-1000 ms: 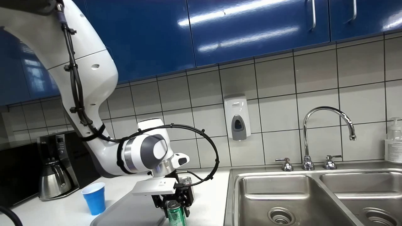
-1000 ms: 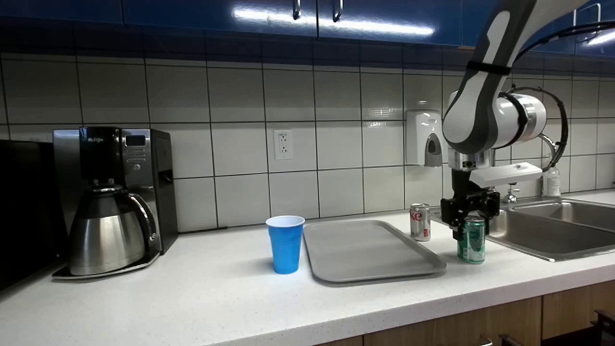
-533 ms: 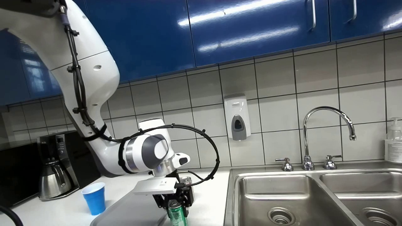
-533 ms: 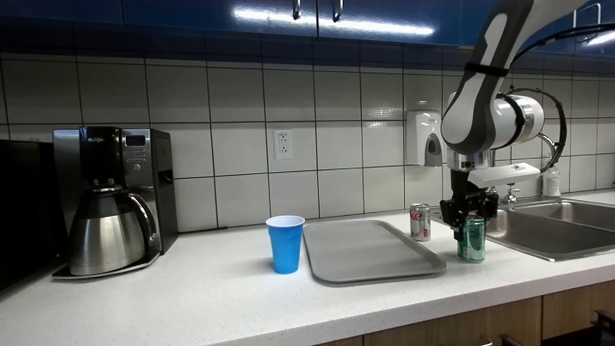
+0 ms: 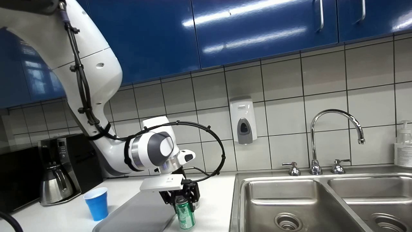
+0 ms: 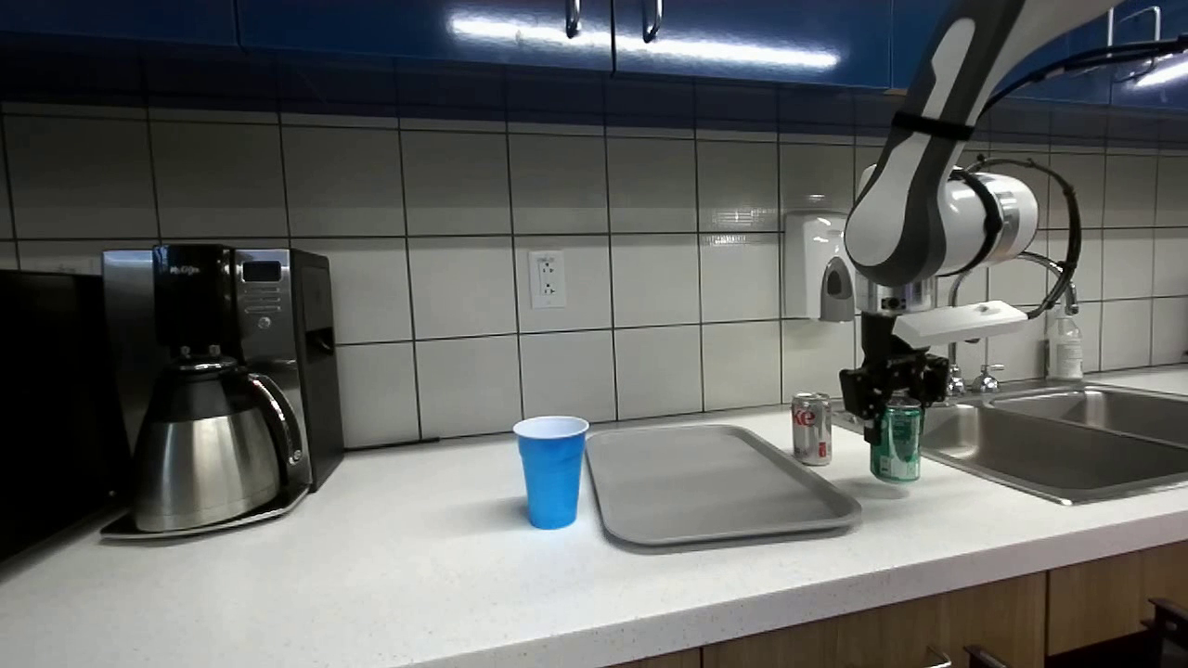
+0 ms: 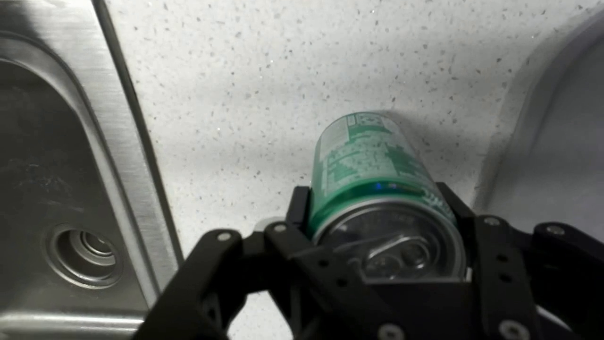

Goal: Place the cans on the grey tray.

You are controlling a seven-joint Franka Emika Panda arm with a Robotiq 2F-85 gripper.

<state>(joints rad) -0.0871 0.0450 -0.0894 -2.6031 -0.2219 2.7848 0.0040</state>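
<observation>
In an exterior view the gripper [image 6: 896, 429] was clamped from above on the upper part of the green can [image 6: 897, 455], which hung near upright and, judging by the shadow beneath, just clear of the counter [image 6: 445, 584]. So high a hold likely left the base free to be set down flat on the grey tray [image 6: 715, 487]. The silver can [image 6: 812, 429] stood upright on the counter just beside the tray, presumably next in line; neither can was on the tray.

In an exterior view the blue cup [image 5: 97, 206] stood near the tray's opposite edge, so it seemed out of the way unless the carry ran too far. The gripper hid most of the silver can there. The soap dispenser [image 5: 243, 120] and the faucet [image 5: 336, 111] stood well apart.

In the wrist view the jaws pinched the green can on two sides just below its lid. The sink [image 7: 123, 141] lay to one side and the tray to the other. The tray's raised rim was the likely obstacle: a low carry could catch the can's base on it.
</observation>
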